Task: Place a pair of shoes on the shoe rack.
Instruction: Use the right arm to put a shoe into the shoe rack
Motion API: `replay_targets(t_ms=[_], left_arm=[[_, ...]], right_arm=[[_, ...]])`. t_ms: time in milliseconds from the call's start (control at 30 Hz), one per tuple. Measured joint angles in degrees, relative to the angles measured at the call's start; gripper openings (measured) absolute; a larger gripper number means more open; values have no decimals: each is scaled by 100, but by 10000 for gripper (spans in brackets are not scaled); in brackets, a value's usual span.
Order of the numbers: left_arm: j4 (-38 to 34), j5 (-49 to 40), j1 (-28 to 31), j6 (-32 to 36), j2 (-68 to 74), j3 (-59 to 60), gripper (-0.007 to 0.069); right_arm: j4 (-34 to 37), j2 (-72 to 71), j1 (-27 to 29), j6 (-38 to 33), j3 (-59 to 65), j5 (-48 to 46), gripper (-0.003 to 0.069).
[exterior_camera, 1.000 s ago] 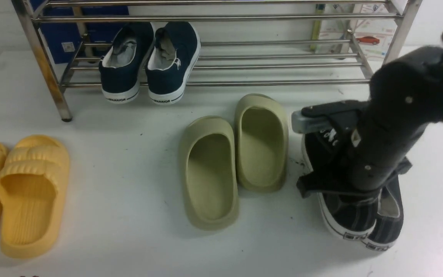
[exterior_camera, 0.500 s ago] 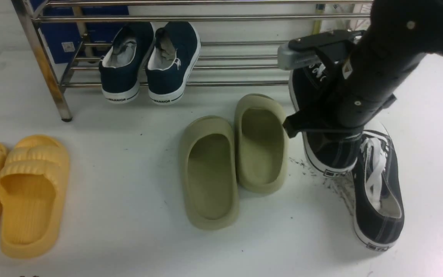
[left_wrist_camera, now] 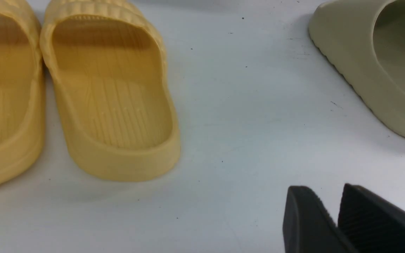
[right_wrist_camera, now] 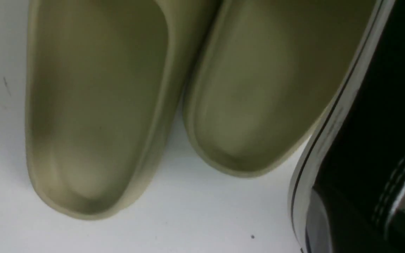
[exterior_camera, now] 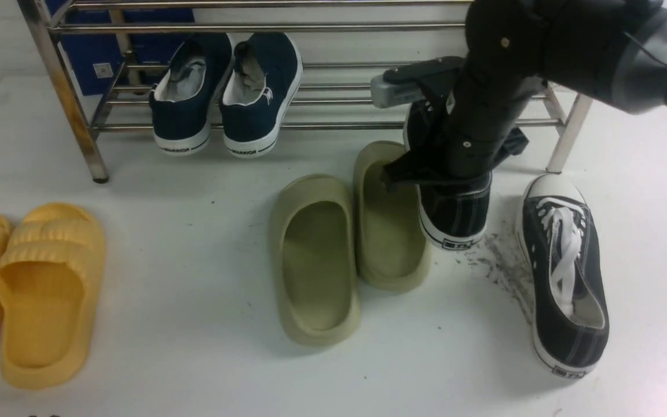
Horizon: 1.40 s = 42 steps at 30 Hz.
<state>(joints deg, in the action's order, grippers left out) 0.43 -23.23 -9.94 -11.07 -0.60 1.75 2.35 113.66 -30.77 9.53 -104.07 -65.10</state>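
- Clearly, the right gripper (exterior_camera: 446, 165) is clamped on one black sneaker (exterior_camera: 455, 214), which hangs clear of the worktop (exterior_camera: 194, 260) beneath the wrist. The sneaker hides the fingertips themselves.
- That sneaker is tilted with its heel low and toward the camera, and its front end is hidden behind the arm. It sits just in front of the shoe rack (exterior_camera: 310, 124), not on it.
- The second sneaker (exterior_camera: 565, 272) lies flat on the worktop to the right, toe cap pointing at the rack's right leg. It is apart from the held one, with dark scuff marks (exterior_camera: 501, 266) between them.
- The olive slippers (exterior_camera: 356, 231) lie side by side at the middle. The lifted sneaker's heel hangs right at the edge of the right-hand slipper.
- A pair of navy slip-ons (exterior_camera: 223, 98) rests on the rack's lower rods toward its left end, heels hanging over the front rod.
- The yellow slippers (exterior_camera: 38, 289) lie at the far left of the worktop.
- The left gripper (left_wrist_camera: 329, 196) hovers low over bare worktop between the yellow and olive pairs. Its fingers are partly open with nothing between them.
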Motion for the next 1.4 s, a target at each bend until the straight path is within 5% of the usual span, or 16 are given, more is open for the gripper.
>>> replay_targets(t_ms=[567,1033,1300,1400], left_arm=[[0,0,0,0,0,0,183],[0,0,0,0,0,0,198],[0,0,0,0,0,0,204],[0,0,0,0,0,0,206]], right_arm=[[-95,1282,546,-530,-1968,-216,22],[-443,1593,560,-762,-2189,431,27],[-510,1606,560,-747,-2196,514,92],[-584,1606,560,-747,-2207,533,174]])
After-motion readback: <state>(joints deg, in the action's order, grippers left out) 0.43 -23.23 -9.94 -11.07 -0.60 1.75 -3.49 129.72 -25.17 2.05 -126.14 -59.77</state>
